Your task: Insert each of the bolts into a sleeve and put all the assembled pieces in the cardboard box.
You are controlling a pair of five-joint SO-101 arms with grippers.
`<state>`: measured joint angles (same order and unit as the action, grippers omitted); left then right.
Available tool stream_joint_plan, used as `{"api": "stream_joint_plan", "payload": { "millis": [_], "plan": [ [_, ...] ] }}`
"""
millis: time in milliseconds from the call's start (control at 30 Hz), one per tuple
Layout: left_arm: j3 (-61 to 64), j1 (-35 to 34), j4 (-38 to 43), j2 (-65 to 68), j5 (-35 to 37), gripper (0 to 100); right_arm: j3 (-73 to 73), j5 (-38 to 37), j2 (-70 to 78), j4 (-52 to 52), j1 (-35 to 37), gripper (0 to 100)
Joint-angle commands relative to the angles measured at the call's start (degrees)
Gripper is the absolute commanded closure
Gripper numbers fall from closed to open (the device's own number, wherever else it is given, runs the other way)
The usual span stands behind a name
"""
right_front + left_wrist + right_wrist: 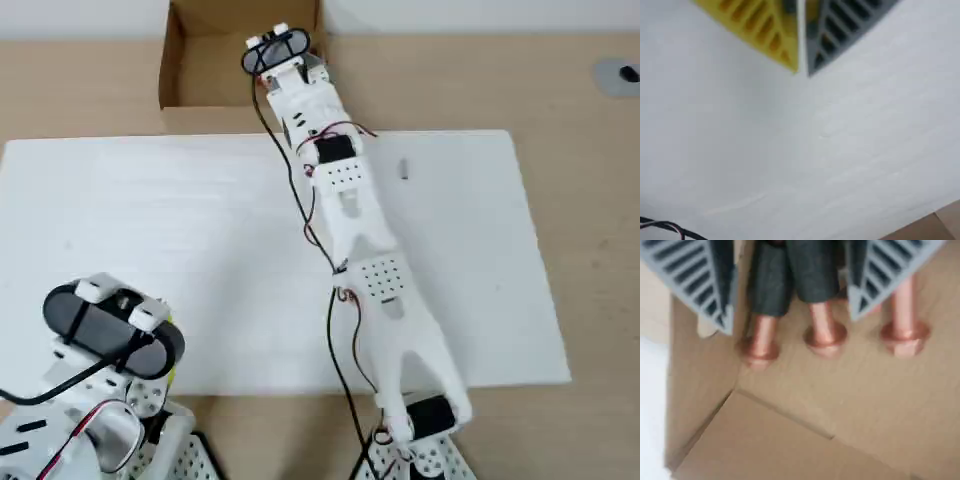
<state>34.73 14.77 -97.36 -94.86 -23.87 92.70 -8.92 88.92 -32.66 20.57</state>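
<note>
Bolts (825,335), copper, three, two visibly in dark sleeves (812,270), lie in cardboard box (840,405) at desk's (580,80) 12 o'clock. Probably stiff, light, smooth; grip across sleeve. Right gripper (790,319) fingers apart above them; left gripper (801,70) fingers together, 7 o'clock. Third bolt's sleeve hidden behind a finger.

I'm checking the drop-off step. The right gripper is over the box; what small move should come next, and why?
Probably lift the right gripper straight up, clear of the cardboard box: its jaws stand open, and the three bolts, two visibly in dark sleeves, lie on the box floor, seemingly released.
</note>
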Motion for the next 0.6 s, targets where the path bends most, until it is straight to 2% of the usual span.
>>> {"api": "stream_joint_plan", "payload": {
  "millis": [0,133,267,300,567],
  "plan": [
    [-0.1,-0.8,0.4,0.2,-0.2,99,2.9,0.1,-10.4,-7.6,1.8,81.3],
    [0.0,-0.8,1.9,0.2,1.0,99,2.9,7.3,-19.5,-19.5,2.3,82.0],
    [0.4,-0.7,5.1,0.2,7.1,99,2.8,13.5,-27.1,-32.8,2.2,96.3],
    [0.5,-0.7,5.6,0.2,8.3,99,2.8,13.9,-28.4,-36.2,2.2,99.5],
    [-0.4,-1.0,8.4,0.1,8.7,99,2.9,14.1,-39.6,-61.6,2.7,98.8]
  ]
}}
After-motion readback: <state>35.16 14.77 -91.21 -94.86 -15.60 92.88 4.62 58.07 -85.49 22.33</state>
